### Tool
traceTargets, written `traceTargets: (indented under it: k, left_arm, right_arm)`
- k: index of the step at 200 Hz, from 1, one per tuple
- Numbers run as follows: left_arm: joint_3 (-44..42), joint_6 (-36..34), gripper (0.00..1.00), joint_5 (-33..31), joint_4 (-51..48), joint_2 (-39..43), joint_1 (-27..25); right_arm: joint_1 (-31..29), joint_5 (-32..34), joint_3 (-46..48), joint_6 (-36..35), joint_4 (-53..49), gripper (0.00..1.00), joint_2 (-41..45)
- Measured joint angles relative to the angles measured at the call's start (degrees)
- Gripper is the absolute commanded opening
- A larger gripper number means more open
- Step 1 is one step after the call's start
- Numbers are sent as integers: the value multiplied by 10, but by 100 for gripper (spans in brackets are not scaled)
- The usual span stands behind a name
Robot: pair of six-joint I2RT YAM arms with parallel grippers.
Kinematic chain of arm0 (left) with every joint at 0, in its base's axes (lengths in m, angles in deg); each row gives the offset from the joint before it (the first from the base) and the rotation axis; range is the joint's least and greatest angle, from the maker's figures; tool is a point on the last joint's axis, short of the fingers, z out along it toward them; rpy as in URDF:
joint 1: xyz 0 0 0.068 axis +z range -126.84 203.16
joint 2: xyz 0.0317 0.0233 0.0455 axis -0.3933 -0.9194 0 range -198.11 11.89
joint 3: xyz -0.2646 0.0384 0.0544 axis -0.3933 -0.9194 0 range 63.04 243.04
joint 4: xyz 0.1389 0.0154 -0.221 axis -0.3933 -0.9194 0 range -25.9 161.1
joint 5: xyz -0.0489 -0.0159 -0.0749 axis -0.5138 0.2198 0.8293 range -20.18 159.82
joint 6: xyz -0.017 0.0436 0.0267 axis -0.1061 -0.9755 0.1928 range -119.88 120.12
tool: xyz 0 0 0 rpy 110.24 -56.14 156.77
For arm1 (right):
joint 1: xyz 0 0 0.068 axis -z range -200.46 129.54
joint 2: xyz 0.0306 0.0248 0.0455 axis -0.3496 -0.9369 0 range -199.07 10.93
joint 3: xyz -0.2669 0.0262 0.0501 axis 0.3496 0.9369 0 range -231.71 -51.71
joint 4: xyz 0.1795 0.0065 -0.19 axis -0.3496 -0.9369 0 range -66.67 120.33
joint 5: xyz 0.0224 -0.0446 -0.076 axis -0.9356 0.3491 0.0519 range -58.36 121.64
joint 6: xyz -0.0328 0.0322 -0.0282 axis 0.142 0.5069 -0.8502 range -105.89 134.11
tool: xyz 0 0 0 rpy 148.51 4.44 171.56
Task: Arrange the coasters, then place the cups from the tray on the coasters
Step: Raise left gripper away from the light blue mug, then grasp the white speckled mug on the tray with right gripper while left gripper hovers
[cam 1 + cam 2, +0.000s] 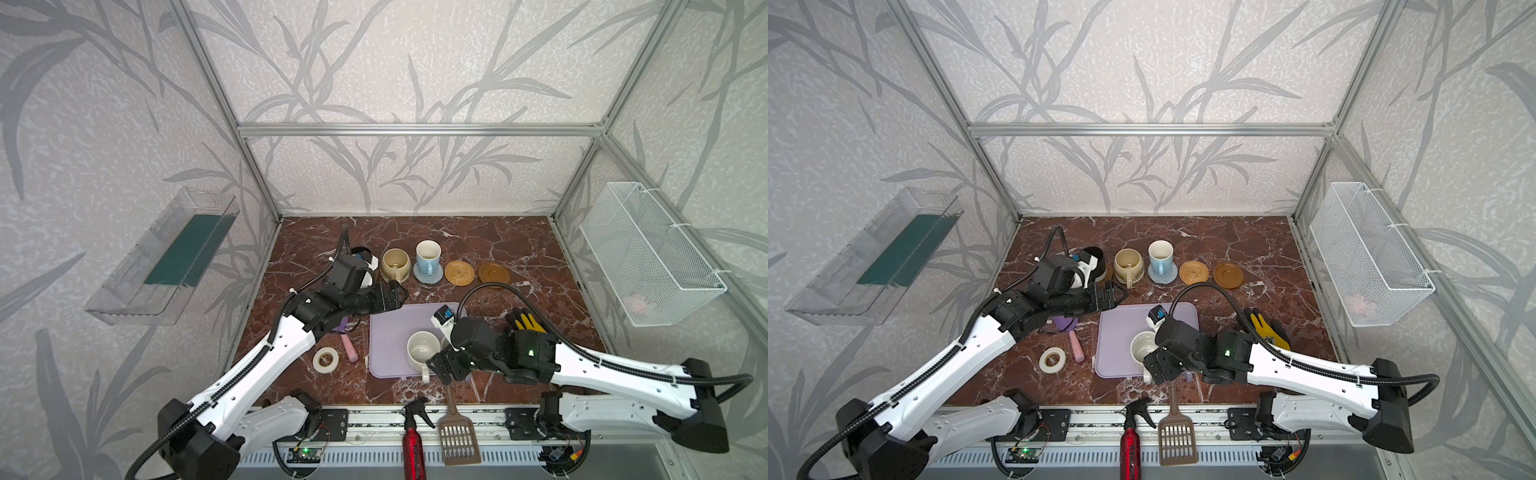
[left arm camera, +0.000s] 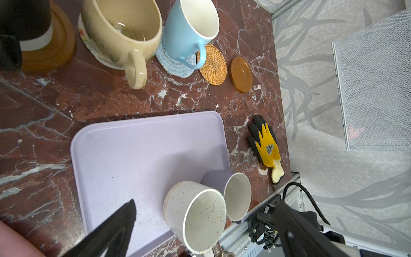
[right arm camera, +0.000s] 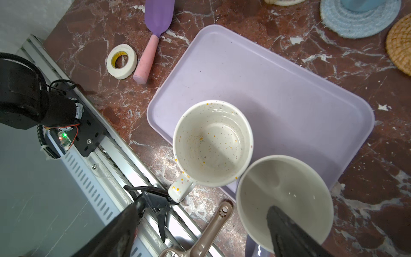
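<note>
The left gripper hangs wide open by the far edge of the tray. The right gripper is open too, with one finger above the lavender cup at the tray's near corner. Pinch its wall softly, then lift straight up.

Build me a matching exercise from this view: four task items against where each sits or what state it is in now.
Items:
1. blue cup
2. beige cup
3. white cup
4. rattan coaster

Places or states:
A. on the tray
B. nothing on it
C. on the grey-blue coaster
D. on the cream coaster

Pairs: 1-C, 2-D, 3-A, 4-B
</note>
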Motion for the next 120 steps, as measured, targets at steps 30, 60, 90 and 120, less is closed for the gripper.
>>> traceTargets:
  k: [30, 60, 90, 120]
  left_arm:
    - [-20, 5, 99, 15, -6, 14, 0]
    - [-42, 11, 99, 24, -5, 30, 1]
    - [-58, 17, 99, 29, -5, 39, 3]
    - [-78, 26, 99, 36, 0, 41, 3]
  right_arm:
    - [-31, 15, -4, 30, 5, 78, -27]
    - [-59, 27, -4, 60, 13, 74, -55]
    - [-76, 35, -4, 81, 24, 68, -74]
    - [-79, 41, -4, 97, 37, 60, -97]
